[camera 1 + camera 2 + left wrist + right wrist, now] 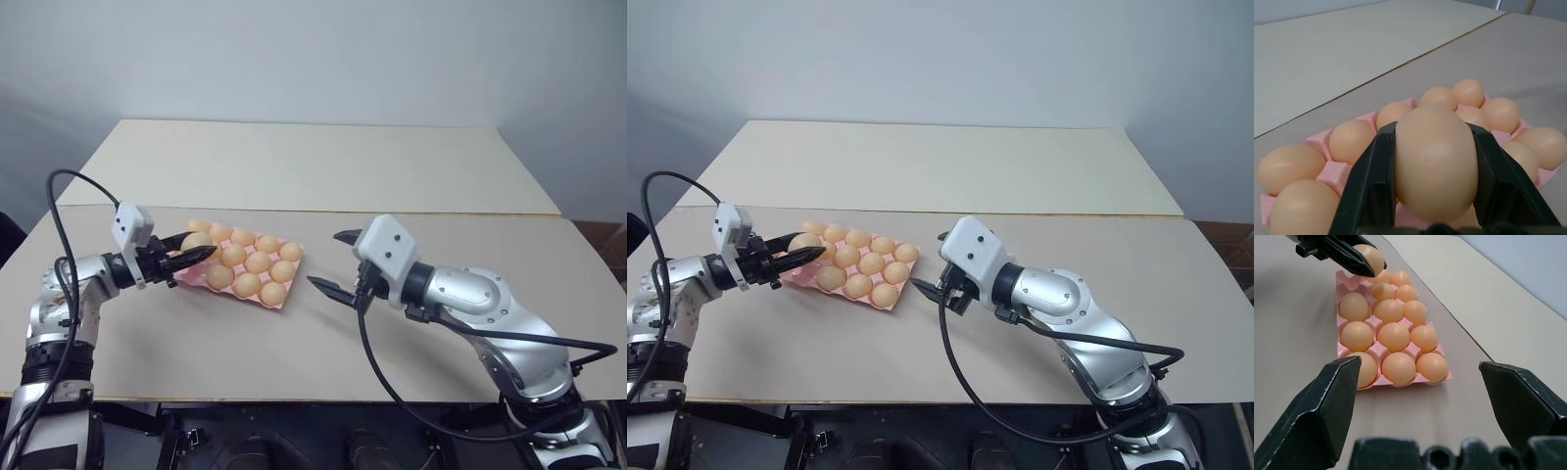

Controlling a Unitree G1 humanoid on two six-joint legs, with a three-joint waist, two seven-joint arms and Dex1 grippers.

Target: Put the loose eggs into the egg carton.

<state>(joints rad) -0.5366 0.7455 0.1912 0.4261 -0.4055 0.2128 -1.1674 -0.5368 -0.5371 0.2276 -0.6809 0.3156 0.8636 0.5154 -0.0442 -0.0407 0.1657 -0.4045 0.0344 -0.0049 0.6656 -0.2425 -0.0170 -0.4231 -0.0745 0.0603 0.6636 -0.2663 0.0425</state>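
My left gripper point(204, 253) is shut on a pale orange egg point(196, 241), held level just above the near-left end of the pink egg carton point(188, 278). In the left wrist view the egg point(1436, 161) sits squeezed between both black fingers point(1371, 186), with filled cups behind it. Several eggs point(247, 264) rest in the carton's cups. My right gripper point(328, 259) hovers open and empty to the right of the carton, pointing toward it. The right wrist view shows the carton point(1342, 350) lengthwise, with the left gripper point(1352, 257) and its egg at the far end.
The carton lies on a beige table point(323, 343) whose front edge runs close to me. A second, paler table point(313, 162) abuts it behind along a seam. Black cables point(59, 225) loop from both wrists. Bare tabletop lies right of the carton.
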